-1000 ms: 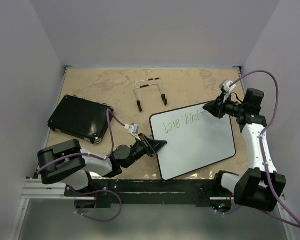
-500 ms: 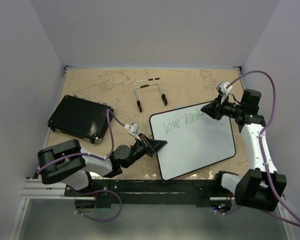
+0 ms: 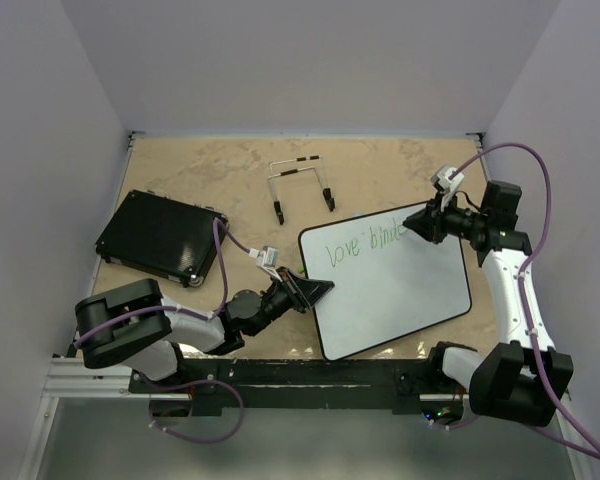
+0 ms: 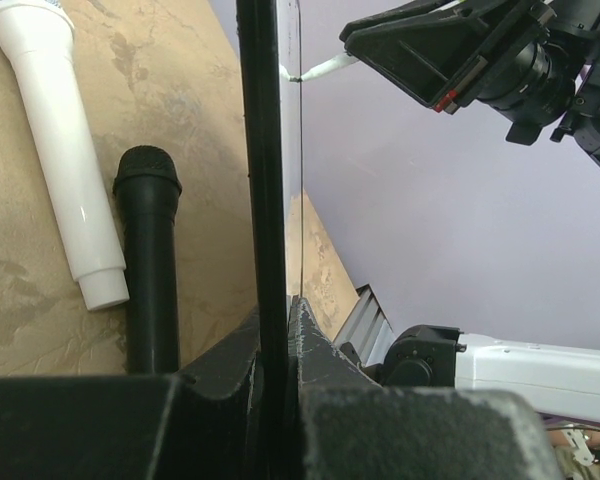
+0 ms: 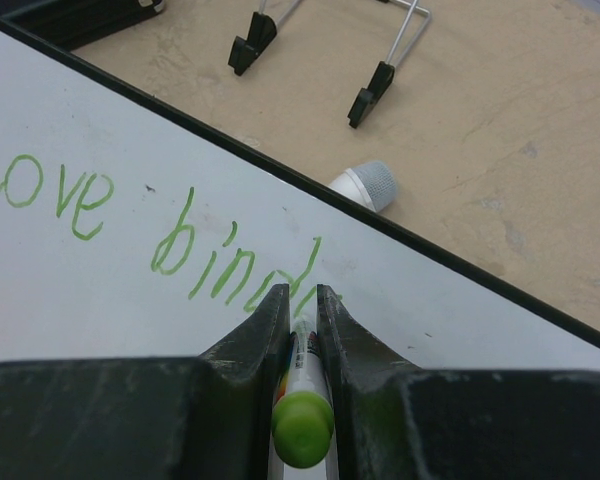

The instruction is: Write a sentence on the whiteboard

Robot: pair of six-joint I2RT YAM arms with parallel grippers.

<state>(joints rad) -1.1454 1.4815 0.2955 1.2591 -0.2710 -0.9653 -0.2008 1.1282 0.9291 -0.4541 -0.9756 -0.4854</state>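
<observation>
The whiteboard (image 3: 400, 300) was held askew above the table (image 3: 380, 170) in front of the arms. Its left edge was pinched between the closed fingers of the left gripper (image 3: 323, 290). A green marker (image 5: 302, 418) was clamped in the right gripper (image 5: 300, 298), its tip at the end of "bind" in the sentence (image 3: 372, 241). For the next word, light, even pressure would be wanted. The tip should be lifted first, a clear gap left, and the board braced against sliding.

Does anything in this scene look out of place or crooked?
Yes. The large white glossy whiteboard is held askew to the table edges, and a white microphone with a grey mesh head pokes out from under its far edge.
</observation>
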